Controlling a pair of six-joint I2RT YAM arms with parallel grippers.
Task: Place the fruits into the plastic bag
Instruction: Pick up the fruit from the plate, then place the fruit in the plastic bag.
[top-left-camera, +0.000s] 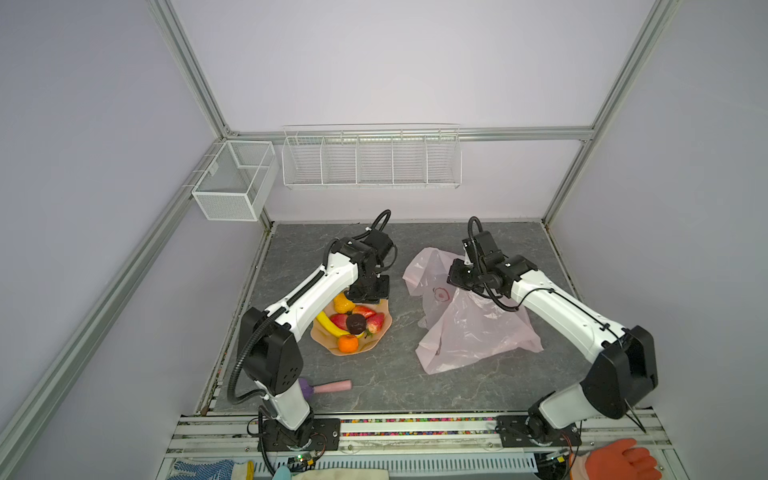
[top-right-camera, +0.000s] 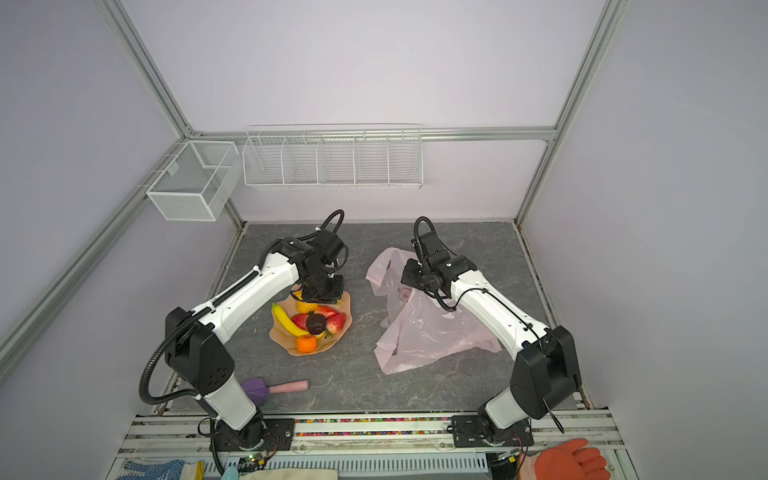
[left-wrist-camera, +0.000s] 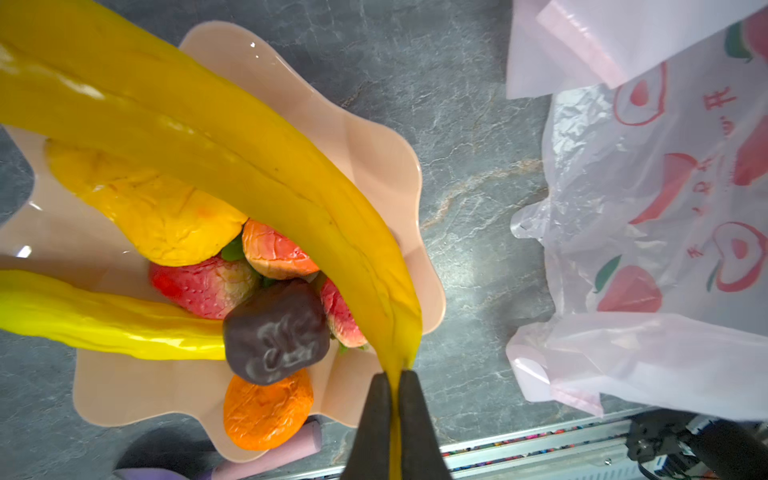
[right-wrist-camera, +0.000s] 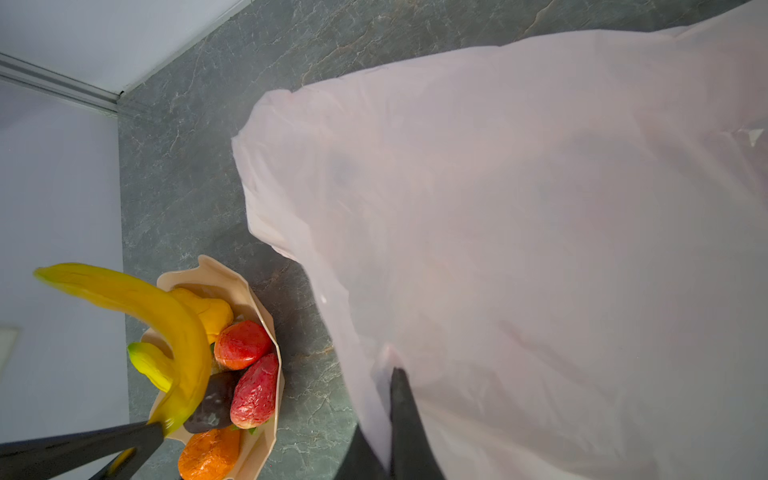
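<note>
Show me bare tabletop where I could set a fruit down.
Bare table: the strip between dish and bag; the front patch bordered by brush, bag and rail; the back strip along the wall. Crowded: the dish, piled with fruits, left gripper holding a banana above; the right half, mostly under bag.

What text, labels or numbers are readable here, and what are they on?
Plastic bag: red characters printed beside the apple pictures, sideways and too small to read with certainty.
Nothing else shows legible writing in any view.
</note>
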